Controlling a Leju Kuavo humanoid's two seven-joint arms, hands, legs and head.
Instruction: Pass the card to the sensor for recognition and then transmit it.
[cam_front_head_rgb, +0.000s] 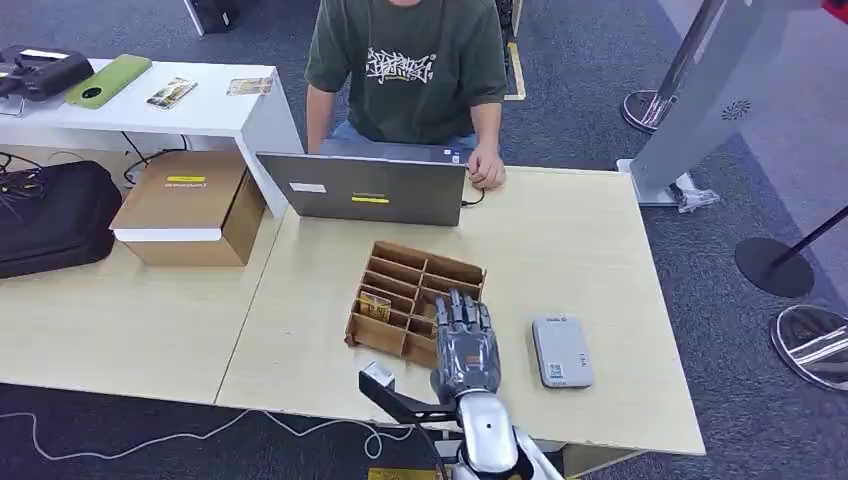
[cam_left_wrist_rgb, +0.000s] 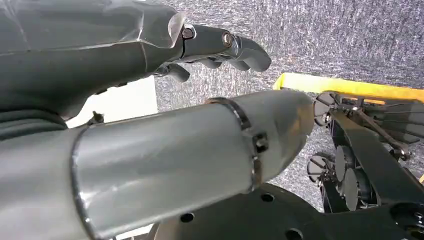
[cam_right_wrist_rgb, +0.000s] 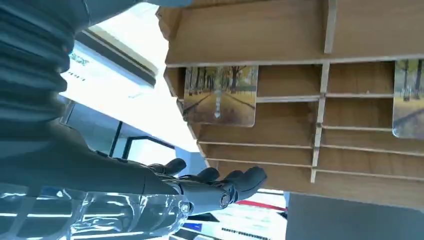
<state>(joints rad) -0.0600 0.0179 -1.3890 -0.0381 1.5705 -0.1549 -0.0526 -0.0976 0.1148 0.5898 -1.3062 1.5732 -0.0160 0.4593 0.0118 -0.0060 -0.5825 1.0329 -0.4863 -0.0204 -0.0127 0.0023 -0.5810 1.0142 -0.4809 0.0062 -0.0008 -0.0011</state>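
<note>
The card (cam_front_head_rgb: 375, 306) stands upright in a slot on the left side of the wooden rack (cam_front_head_rgb: 400, 262), its autumn-avenue picture plain in the right wrist view (cam_right_wrist_rgb: 220, 95), where a second card (cam_right_wrist_rgb: 409, 97) shows in a slot further along. Nothing holds either one, so the task looks to be at its very start: no card has been lifted, none has reached the sensor (cam_front_head_rgb: 561, 351), and the handing-on has not begun.

The right hand (cam_front_head_rgb: 465, 335) hovers over the near right part of the rack, palm down, fingers stretched forward and slightly apart, gripping nothing; the right wrist view shows its fingertips (cam_right_wrist_rgb: 250, 177) just off the rack's edge and short of the card. The grey sensor lies flat on the counter (cam_front_head_rgb: 560, 240) just right of that hand, apart from the rack.

The left hand (cam_left_wrist_rgb: 220, 47) hangs down over grey carpet, fingers loosely curled around nothing.

Across the counter a person (cam_front_head_rgb: 410, 70) sits behind a laptop (cam_front_head_rgb: 365, 188), one hand resting beside it.

Still ahead, by my judgement: reach the card, pinch it, lift it clear, present it over the sensor, then pass it across.
</note>
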